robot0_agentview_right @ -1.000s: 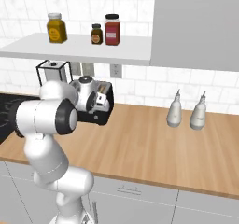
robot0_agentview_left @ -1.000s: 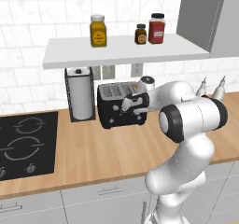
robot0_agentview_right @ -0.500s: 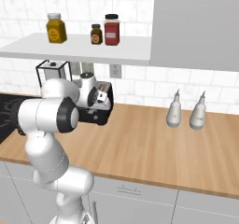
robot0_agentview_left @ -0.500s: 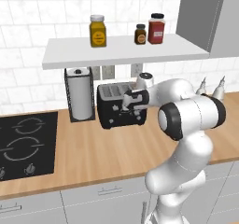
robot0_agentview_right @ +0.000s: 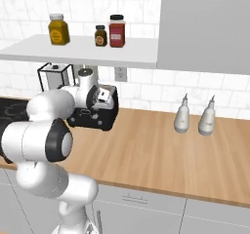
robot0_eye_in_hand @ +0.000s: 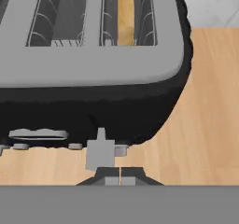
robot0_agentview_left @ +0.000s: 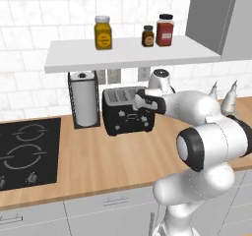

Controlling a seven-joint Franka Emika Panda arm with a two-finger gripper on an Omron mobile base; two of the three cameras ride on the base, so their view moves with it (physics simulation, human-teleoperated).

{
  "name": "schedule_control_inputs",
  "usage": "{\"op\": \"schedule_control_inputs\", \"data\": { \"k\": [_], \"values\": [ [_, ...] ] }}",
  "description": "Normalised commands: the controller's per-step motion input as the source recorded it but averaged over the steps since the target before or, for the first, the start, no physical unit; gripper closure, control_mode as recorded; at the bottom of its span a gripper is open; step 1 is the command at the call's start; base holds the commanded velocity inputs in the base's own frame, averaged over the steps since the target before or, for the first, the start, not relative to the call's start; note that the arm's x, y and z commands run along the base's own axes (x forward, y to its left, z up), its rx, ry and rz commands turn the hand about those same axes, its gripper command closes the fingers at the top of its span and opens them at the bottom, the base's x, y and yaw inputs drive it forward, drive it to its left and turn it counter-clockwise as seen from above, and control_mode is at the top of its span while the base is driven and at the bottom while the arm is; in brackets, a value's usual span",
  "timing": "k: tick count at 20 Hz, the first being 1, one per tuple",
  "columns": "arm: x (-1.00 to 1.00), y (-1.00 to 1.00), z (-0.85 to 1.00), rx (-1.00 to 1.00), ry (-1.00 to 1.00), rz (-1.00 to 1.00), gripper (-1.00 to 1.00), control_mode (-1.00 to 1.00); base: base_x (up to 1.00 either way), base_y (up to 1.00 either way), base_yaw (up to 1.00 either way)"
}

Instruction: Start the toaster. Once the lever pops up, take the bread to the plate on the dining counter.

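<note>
I have my clenched gripper [robot0_eye_in_hand: 120,176] pressing at the lever [robot0_eye_in_hand: 100,152] on the front of the toaster [robot0_agentview_left: 127,110] on the table [robot0_agentview_left: 118,156], the bread [robot0_eye_in_hand: 125,14] in its right slot; carrying it to the plate is all ahead.

Two rear base views flanking the toaster [robot0_agentview_left: 127,110]; hand view close above its slots.

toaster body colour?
Glossy black toaster, grey top; clearest in the left base view.

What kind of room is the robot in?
A kitchen, it seems. A black toaster stands on a wooden worktop beside a black hob, and spice jars sit on the shelf above.
</note>
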Motion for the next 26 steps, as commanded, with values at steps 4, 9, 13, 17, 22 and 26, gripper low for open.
{"op": "schedule_control_inputs", "data": {
  "k": [4, 9, 13, 17, 22, 26],
  "values": [
    [-0.76, 0.00, 0.58, 0.00, -0.10, 0.00, 1.00, -1.00, 0.00, 0.00, 0.00],
    [-0.72, 0.00, 0.67, 0.00, -0.13, 0.00, 1.00, -1.00, 0.00, 0.00, 0.00],
    [-0.41, 0.00, 0.68, -0.01, -0.21, 0.00, 1.00, -1.00, 0.00, 0.00, 0.00],
    [-0.03, 0.00, 0.58, -0.01, -0.23, 0.00, 1.00, -1.00, 0.00, 0.00, 0.00],
    [0.01, 0.00, 0.43, 0.00, -0.20, 0.00, -1.00, -1.00, 0.00, 0.00, 0.00],
    [-0.19, 0.03, 0.22, 0.00, -0.06, -0.01, -1.00, -1.00, 0.00, 0.00, 0.00]
  ]
}}
